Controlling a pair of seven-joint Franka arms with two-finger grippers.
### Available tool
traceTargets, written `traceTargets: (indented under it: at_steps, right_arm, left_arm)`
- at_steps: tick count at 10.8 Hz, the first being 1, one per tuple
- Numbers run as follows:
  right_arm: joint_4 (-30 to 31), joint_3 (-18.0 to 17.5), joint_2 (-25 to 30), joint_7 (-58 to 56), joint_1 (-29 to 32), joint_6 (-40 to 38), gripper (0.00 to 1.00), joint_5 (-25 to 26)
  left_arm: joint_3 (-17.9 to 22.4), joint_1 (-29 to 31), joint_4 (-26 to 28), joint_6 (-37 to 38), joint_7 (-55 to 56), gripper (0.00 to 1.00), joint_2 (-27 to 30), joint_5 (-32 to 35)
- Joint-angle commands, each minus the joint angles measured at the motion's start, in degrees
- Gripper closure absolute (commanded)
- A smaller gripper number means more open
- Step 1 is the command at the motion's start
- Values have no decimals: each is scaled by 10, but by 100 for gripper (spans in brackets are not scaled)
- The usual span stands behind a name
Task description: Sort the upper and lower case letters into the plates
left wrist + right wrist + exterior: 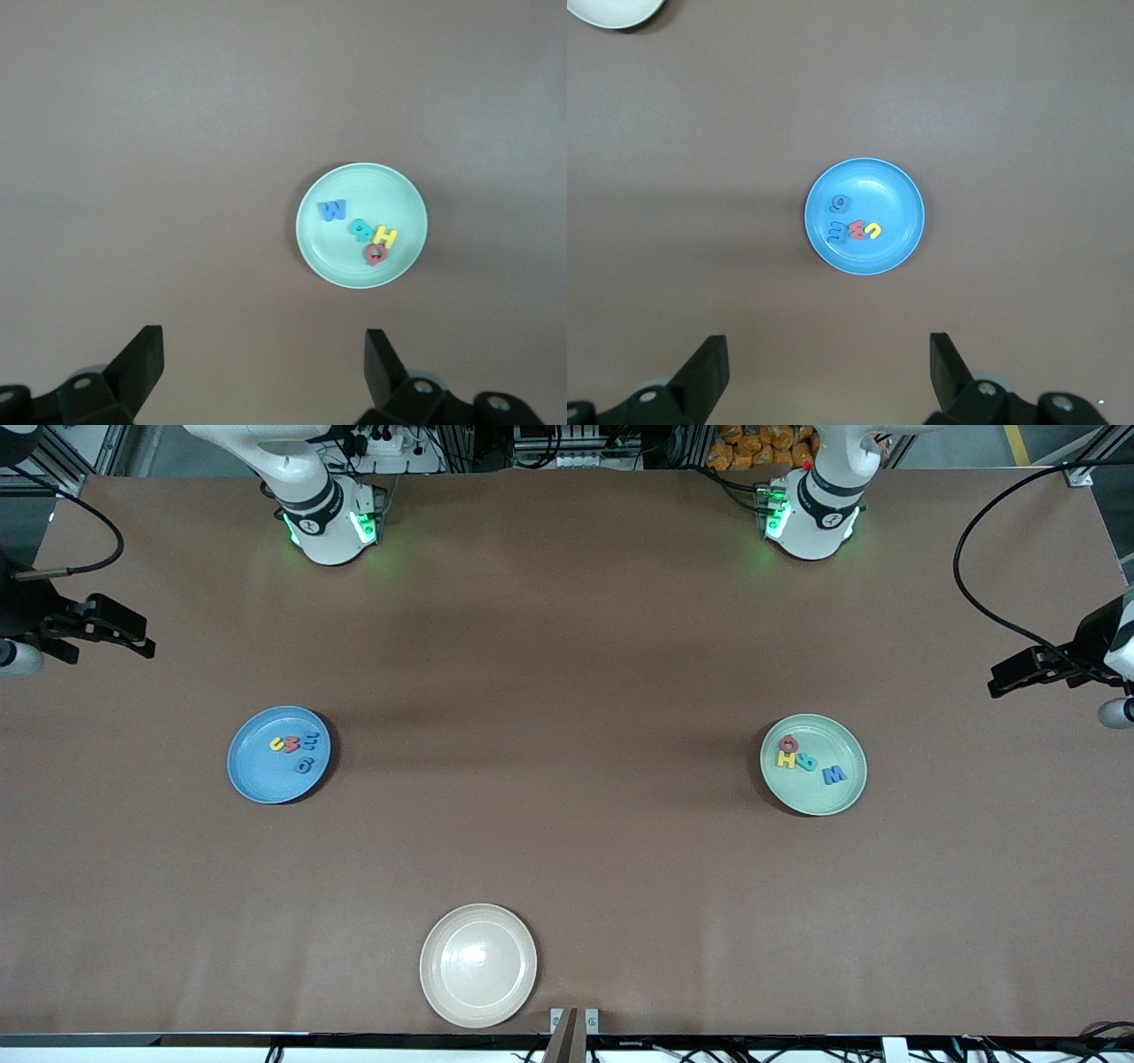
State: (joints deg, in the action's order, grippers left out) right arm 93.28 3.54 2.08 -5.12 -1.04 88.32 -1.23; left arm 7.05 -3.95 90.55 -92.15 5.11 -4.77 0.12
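Letters (293, 744) in blue plate (257, 775), mint plate (837, 797); cream plate (478, 965) empty

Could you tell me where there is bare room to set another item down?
The brown table is bare between the round blue plate and pale mint green plate. The cream plate holds nothing. Toy letters crowd both coloured plates.
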Motion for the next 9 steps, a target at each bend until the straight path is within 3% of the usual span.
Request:
traceTargets:
  at_steps: [1,4,6,9]
  right_arm:
    - [-19,-4,-4,4,8,-9,0,-3]
    - [-23,-4,-8,2,3,-3,0,-3]
    - [-23,-3,-11,2,3,0,0,-4]
    - [-23,-4,-12,2,3,8,0,-4]
  left_arm:
    - [-3,25,-20,-1,-2,0,-12,-21]
    - [-3,30,-23,-5,-29,0,-10,-24]
    - [2,23,-59,-5,-22,0,-11,-21]
    - [2,28,-56,-4,-28,0,-11,-18]
